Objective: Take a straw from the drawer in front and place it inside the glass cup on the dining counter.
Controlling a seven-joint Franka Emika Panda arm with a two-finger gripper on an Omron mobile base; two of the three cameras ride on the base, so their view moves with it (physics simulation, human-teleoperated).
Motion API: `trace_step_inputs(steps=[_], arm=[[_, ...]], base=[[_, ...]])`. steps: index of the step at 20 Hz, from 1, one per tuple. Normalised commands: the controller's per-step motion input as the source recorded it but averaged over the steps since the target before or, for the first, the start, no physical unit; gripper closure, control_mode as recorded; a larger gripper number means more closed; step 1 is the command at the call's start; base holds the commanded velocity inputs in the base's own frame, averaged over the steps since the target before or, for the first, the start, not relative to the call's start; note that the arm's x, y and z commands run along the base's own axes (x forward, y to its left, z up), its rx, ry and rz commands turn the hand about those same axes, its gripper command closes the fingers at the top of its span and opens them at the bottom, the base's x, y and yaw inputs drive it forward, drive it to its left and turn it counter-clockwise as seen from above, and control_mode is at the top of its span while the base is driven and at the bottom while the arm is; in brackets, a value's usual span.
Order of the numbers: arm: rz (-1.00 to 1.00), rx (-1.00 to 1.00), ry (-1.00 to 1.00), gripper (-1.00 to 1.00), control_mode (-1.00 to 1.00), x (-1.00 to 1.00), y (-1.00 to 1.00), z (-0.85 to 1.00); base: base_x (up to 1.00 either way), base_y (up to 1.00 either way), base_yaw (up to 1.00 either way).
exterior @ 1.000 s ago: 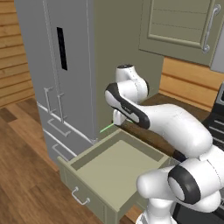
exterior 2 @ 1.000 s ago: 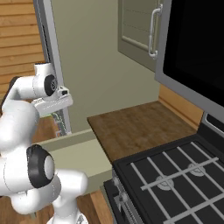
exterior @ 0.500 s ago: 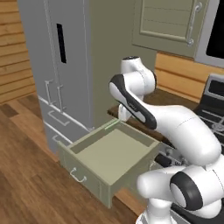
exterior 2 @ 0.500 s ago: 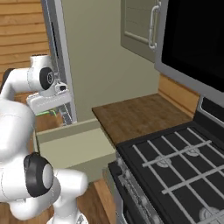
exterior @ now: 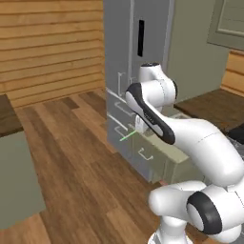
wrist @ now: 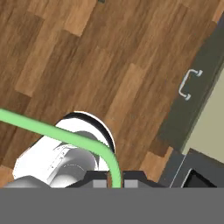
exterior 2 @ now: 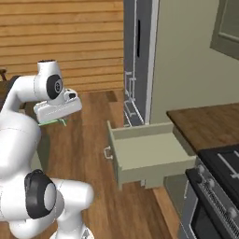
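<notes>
Well clear of the open drawer [exterior 2: 148, 156], out over the wood floor [exterior: 71, 157], our gripper [exterior: 139, 127] holds the straw [exterior: 127, 136] pinched between its narrow fingers; the pale-green stick juts out to one side. We judge this the carry step: we should keep the pinch firm and the wrist level, so the thin stick neither slips nor catches on anything as we turn toward the dining counter [exterior: 8, 114]. The right base view shows the drawer interior bare. The hand view shows the straw [wrist: 57, 133] looking bent, though that may be lens distortion.
</notes>
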Motion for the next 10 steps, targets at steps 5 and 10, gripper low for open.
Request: trace_step_inputs(steps=[5, 10], arm=[[0.0, 0.0, 0.0, 1.0, 1.0, 0.0, 0.0, 0.0], [0.0, 0.0, 0.0, 1.0, 1.0, 0.0, 0.0, 0.0]], base=[[0.4, 0.79, 0.42], [0.99, 0.49, 0.07]])
